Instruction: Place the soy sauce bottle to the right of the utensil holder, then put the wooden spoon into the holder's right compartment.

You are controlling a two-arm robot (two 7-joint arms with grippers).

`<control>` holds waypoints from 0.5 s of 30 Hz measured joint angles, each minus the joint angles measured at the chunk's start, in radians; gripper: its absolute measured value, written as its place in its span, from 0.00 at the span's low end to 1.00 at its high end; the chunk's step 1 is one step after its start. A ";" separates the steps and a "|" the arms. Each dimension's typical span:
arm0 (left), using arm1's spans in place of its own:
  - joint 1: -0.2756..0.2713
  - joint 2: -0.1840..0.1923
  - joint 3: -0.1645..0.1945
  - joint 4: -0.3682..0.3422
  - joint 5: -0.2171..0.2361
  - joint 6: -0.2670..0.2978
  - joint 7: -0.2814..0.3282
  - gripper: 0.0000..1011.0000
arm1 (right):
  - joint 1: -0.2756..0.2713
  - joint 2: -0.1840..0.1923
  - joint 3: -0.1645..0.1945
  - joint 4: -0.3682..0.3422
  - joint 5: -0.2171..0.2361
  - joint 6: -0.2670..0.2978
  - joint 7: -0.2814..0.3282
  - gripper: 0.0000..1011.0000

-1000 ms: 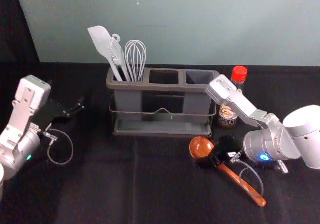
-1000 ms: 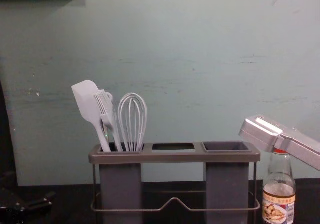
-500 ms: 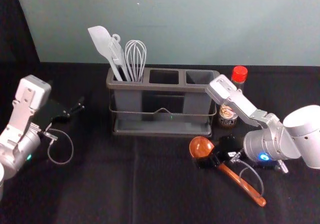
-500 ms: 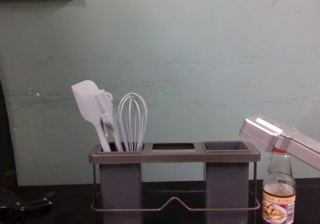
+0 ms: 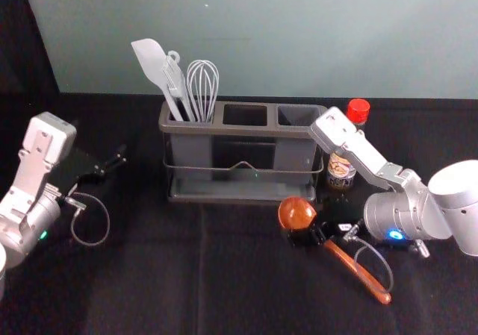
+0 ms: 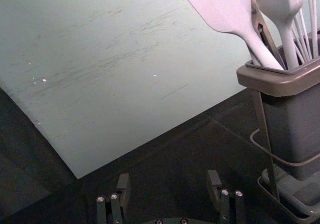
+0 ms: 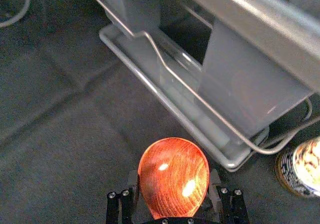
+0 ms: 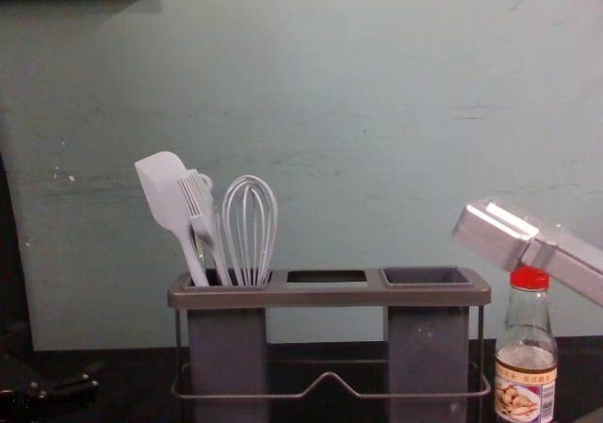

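In the head view the right gripper [image 5: 317,234] is shut on the wooden spoon [image 5: 357,271] close to its bowl, in front of the holder's right end. The right wrist view has the spoon's round bowl [image 7: 173,176] between the fingertips of the right gripper [image 7: 173,189]. The grey utensil holder [image 5: 246,130] has an unfilled right compartment [image 8: 427,277]. Just right of the holder, the soy sauce bottle [image 8: 527,367] stands upright with its red cap. My left gripper [image 5: 116,163] is parked at the left; in its wrist view the left gripper [image 6: 169,186] is open and holds nothing.
A white spatula [image 8: 167,195], a brush [image 8: 203,211] and a whisk [image 8: 250,225] stand in the holder's left compartment. The right forearm passes close in front of the bottle. Behind the table rises a pale green wall [image 5: 284,36].
The right arm has risen slightly, and the spoon has shifted with it, its bowl now nearer the holder's front edge. More of the bottle's red cap shows in the chest view. The left arm is still.
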 joint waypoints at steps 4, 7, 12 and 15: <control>0.000 0.000 0.000 0.000 0.000 0.000 0.000 0.99 | -0.019 0.001 0.020 -0.021 0.000 -0.037 -0.008 0.82; 0.000 0.000 0.000 0.000 0.000 0.000 0.000 0.99 | -0.044 0.002 0.046 -0.045 0.007 -0.082 -0.018 0.82; 0.000 0.000 0.000 0.000 0.000 0.000 0.000 0.99 | -0.078 0.006 0.080 -0.086 0.020 -0.137 -0.038 0.82; 0.000 0.000 0.000 0.000 0.000 0.000 0.000 0.99 | -0.098 0.012 0.098 -0.120 0.024 -0.165 -0.050 0.82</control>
